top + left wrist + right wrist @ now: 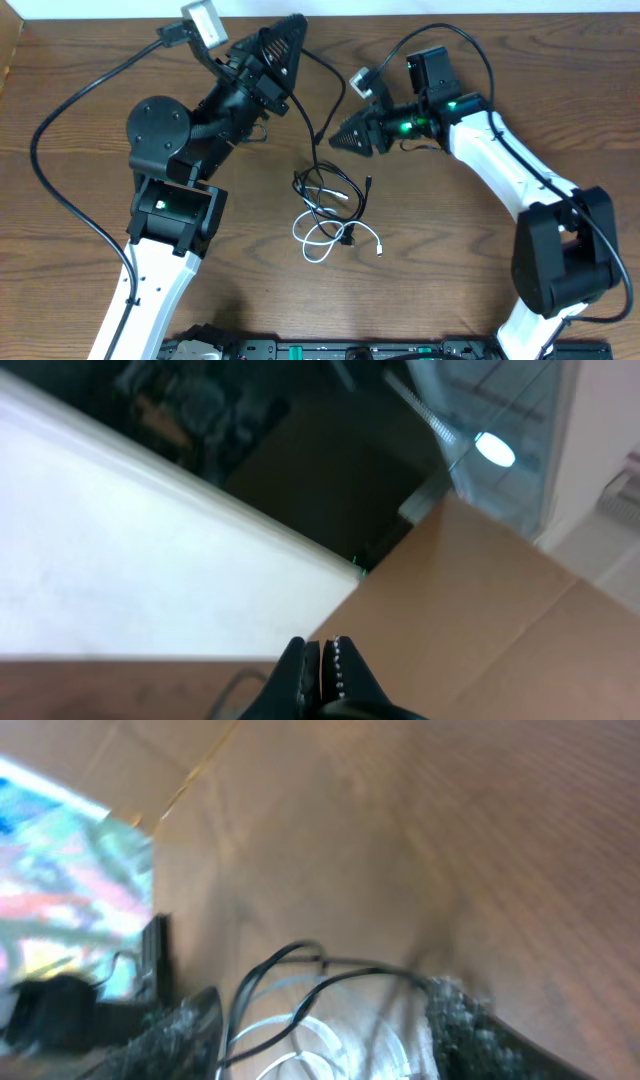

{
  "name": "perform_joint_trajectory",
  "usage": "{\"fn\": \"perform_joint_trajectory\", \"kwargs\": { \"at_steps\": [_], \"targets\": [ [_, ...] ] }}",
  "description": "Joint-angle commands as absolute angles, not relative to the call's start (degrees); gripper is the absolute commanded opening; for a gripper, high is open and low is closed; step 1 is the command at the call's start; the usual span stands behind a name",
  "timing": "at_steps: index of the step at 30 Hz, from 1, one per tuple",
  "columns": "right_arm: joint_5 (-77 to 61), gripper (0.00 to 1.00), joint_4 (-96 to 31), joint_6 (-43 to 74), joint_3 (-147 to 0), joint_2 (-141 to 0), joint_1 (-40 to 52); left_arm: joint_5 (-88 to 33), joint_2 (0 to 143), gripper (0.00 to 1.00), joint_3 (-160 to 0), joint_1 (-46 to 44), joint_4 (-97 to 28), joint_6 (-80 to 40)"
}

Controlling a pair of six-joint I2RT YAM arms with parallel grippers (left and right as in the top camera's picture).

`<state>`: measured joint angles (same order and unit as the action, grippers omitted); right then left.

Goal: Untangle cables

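Overhead view is showing me the cables [325, 212] lying in a small tangle at the centre of the frame on the wooden surface [450, 290]. The black cable [322, 185] is looping on the upper side and the white cable [318, 240] is curling just below it, the two crossing and touching where they overlap. Only the left arm is holding a cord. The left gripper [322, 665] is sitting clenched on the black cable toward the upper left of the overhead frame, well apart from the tangle, and its wrist camera is pointing away from the cords entirely. The right gripper [322, 998] is hovering near the tangle, just up and to the right of it in the overhead frame. Its wrist view is blurred, but it is showing the fingers [180, 1025] spread wide, with the loops lying beyond the gap and nothing pinched. I am judging this to be the right gripper's approach to the raised cable, with no separating done yet. Next I am looking to bring the right gripper onto one strand only, likely a hanging black strand clear of the white. The fingertips need to be going right up to the hanging cable because the cords are thin. The left gripper needs to keep holding up the black cable, so a pull is parting the cords rather than dragging the whole heap.
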<state>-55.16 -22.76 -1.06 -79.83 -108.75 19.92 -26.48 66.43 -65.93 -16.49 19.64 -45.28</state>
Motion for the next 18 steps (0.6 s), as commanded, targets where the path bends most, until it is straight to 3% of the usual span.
{"fn": "perform_joint_trajectory", "kwargs": {
  "at_steps": [1,8,14,16,18],
  "targets": [
    [-48.99,0.55,-18.74,16.75,-80.34,-110.28,22.24,-34.54,65.84,0.07,-66.89,-16.40,18.41,-45.50],
    [-31.75,0.54,-18.90,28.25,-80.34,-110.76,31.68,-40.60,65.84,0.08,-66.89,-16.40,18.28,-46.83],
    [-28.62,0.53,-16.78,30.76,-80.34,-112.55,36.01,-41.21,65.78,0.08,-66.89,-16.40,18.50,-48.40],
    [-28.60,0.51,-16.19,31.55,-80.34,-113.91,37.34,-41.39,65.78,0.07,-66.89,-16.40,18.50,-48.40],
    [-28.64,0.40,-15.92,31.70,-80.34,-115.50,38.26,-41.39,65.78,0.07,-66.89,-16.40,18.48,-48.40]
  ]
}}
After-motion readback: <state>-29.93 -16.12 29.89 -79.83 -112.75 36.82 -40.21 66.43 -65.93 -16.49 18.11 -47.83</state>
